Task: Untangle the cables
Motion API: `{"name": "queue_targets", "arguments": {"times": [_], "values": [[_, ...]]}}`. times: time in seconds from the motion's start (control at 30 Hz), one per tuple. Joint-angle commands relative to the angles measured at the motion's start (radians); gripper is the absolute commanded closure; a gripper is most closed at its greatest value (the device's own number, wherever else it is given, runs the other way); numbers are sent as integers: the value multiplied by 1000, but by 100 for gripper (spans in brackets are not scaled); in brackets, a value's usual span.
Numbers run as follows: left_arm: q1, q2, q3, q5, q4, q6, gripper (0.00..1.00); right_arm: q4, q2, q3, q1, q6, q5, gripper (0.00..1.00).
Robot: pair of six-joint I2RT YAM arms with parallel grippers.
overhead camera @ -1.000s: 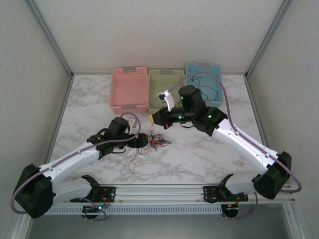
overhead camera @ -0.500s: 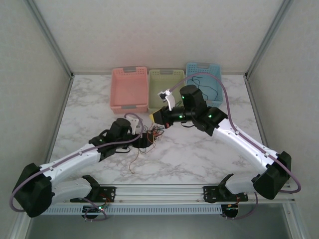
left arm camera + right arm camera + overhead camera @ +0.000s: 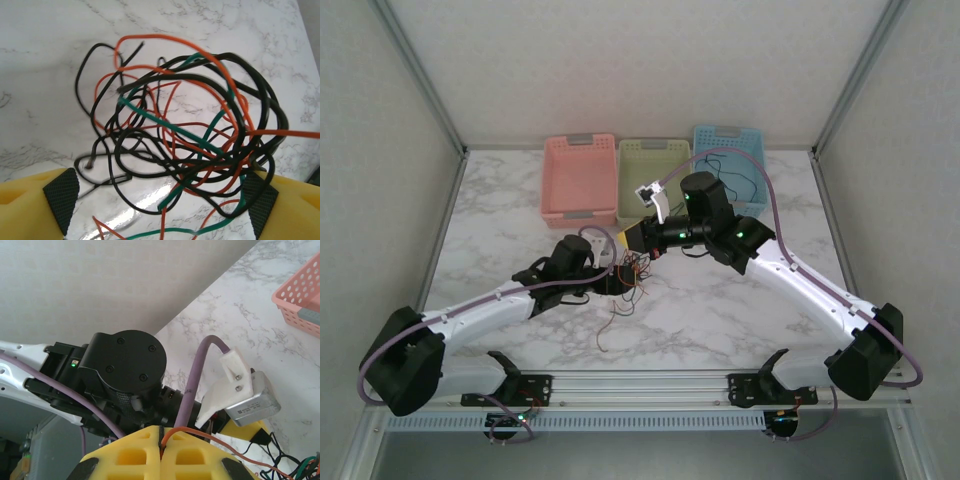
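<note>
Little looks done: the cables [image 3: 180, 145] lie in one knot at the table's [image 3: 500, 200] centre, between the left gripper's [image 3: 160, 200] spread jaws, while the right gripper [image 3: 161, 450] is clamped on one red strand [image 3: 200, 433].

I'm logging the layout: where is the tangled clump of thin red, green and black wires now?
In the top view the clump is mid-table, between the open left gripper and the right gripper, which pinches one red strand.

One pink basket [image 3: 579, 180], one green basket [image 3: 650, 150], one blue basket [image 3: 728, 132], one cable clump [image 3: 632, 270], two arms [image 3: 490, 305] [image 3: 810, 285]
</note>
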Motion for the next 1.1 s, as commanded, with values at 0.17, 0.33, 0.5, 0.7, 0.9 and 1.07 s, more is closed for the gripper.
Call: {"name": "queue_targets", "arguments": {"times": [0.17, 0.33, 0.5, 0.7, 0.9, 1.07], "values": [[-7, 26, 32, 40, 1, -6, 47, 30, 3, -2, -6, 3, -32, 100], [-7, 15, 27, 14, -35, -8, 72, -12, -14, 5, -5, -23, 20, 100], [-7, -14, 4, -24, -65, -15, 91, -52, -55, 13, -10, -39, 89, 100], [-7, -72, -30, -114, -137, -36, 100, -107, -124, 41, -106, -40, 151, 100], [-4, -171, -25, -257, -289, -74, 100, -177, -207, 65, -275, -21, 215, 100], [25, -316, 12, -410, -486, -125, 100, -307, -231, 101, -449, -26, 344, 100]]}}
